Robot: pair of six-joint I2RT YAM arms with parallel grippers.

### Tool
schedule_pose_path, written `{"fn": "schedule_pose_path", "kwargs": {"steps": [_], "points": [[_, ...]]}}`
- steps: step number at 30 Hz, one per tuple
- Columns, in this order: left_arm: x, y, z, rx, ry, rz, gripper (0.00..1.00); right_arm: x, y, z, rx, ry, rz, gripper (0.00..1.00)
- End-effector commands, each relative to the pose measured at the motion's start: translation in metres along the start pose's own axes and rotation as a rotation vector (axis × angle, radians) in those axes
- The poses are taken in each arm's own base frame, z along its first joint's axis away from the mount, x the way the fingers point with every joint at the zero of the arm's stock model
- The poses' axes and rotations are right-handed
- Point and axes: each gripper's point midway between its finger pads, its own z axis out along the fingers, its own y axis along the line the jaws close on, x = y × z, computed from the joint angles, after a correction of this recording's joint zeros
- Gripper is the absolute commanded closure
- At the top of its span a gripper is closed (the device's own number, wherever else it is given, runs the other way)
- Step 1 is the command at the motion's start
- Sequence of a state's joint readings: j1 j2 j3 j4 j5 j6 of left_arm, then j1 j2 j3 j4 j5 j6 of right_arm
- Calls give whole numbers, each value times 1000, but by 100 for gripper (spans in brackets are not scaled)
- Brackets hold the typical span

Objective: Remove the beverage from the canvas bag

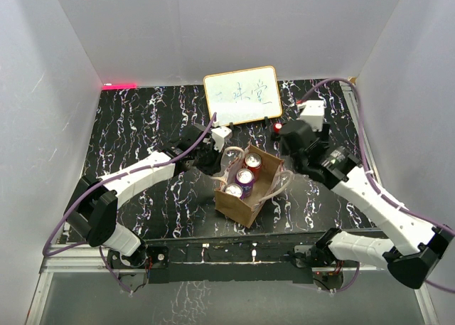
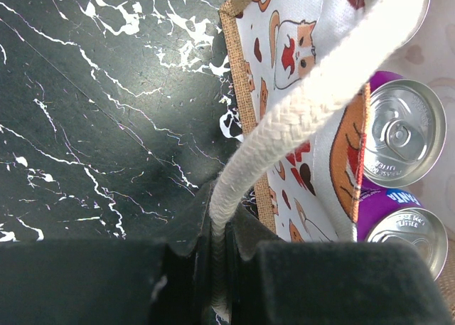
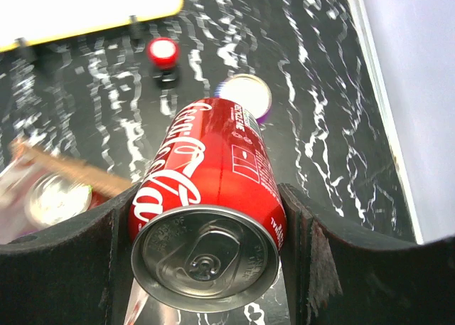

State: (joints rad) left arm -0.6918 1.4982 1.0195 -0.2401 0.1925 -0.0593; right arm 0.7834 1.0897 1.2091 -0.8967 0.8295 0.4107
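The tan canvas bag (image 1: 238,200) stands at the table's middle with several cans in it, a red one (image 1: 253,163) and purple ones (image 1: 244,178). My left gripper (image 1: 212,158) is shut on the bag's pale rope handle (image 2: 284,126), just left of the bag wall (image 2: 245,90). Two purple cans (image 2: 402,133) show inside in the left wrist view. My right gripper (image 1: 293,141) is right of the bag, above the table. In the right wrist view it (image 3: 206,225) is shut on a red Coca-Cola can (image 3: 213,176), held tilted.
A white framed board (image 1: 242,96) stands behind the bag. A small red-capped thing (image 3: 163,51) sits near it. A purple can (image 3: 245,94) stands on the table beyond the held can. The bag's edge (image 3: 71,167) is at the left of the right wrist view.
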Motion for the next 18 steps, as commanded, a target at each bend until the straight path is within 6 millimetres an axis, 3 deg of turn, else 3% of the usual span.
{"fn": "schedule_pose_path", "kwargs": {"steps": [1, 5, 13, 18], "points": [[-12, -10, -10, 29, -27, 19, 100, -9, -43, 34, 90, 2, 267, 93], [-12, -8, -10, 19, -29, 20, 100, 9, -63, 51, 113, 79, 331, 93], [-11, -9, -10, 23, -26, 19, 100, 21, -117, 82, 264, 143, 462, 93], [-11, -9, -9, 21, -25, 21, 100, 32, -119, 110, 234, 201, 577, 92]]}}
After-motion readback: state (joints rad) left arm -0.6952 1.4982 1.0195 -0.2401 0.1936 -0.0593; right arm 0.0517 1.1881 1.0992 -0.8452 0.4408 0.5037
